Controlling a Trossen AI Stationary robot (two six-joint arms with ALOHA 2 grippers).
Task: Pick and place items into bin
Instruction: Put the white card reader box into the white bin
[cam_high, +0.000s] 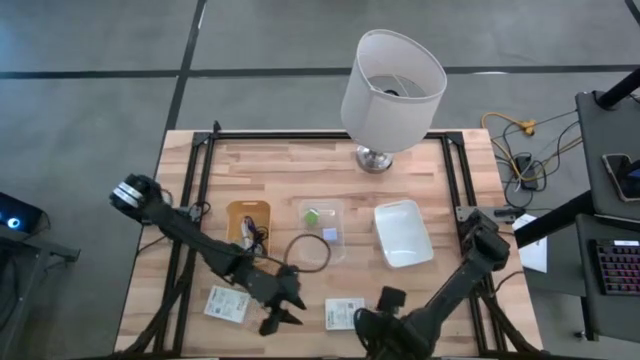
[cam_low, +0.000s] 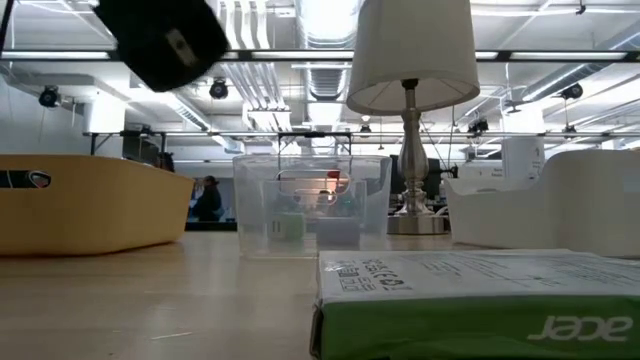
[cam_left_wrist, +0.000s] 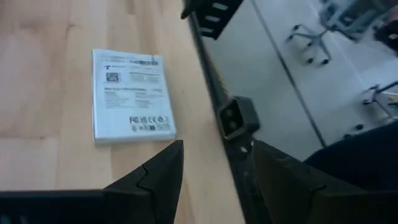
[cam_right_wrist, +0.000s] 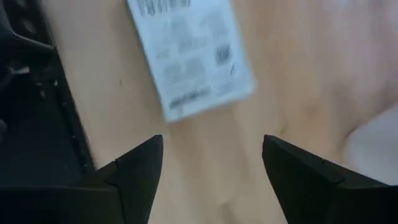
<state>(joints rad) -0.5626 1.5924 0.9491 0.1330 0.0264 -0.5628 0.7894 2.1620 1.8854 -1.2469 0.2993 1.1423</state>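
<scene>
Two flat white packets lie flat near the table's near edge: one (cam_high: 227, 303) toward the left, one (cam_high: 344, 313) in the middle. My left gripper (cam_high: 288, 310) hovers open between them. Its wrist view faces a packet (cam_left_wrist: 130, 93) ahead of the open fingers (cam_left_wrist: 217, 149). My right gripper (cam_high: 375, 310) is open just right of the middle packet, which lies ahead of it (cam_right_wrist: 189, 56) in its wrist view (cam_right_wrist: 211, 142). A thin cable loop hangs from my left arm. A clear bin (cam_high: 322, 222) holds a green cube (cam_high: 311, 215) and a grey-blue cube (cam_high: 330, 233).
A yellow tray (cam_high: 248, 222) holding cables sits left of the clear bin, and a white bin (cam_high: 403, 232) sits right of it. The big white lamp (cam_high: 392, 85) stands at the far edge. In the low view a packet (cam_low: 470, 290) fills the foreground.
</scene>
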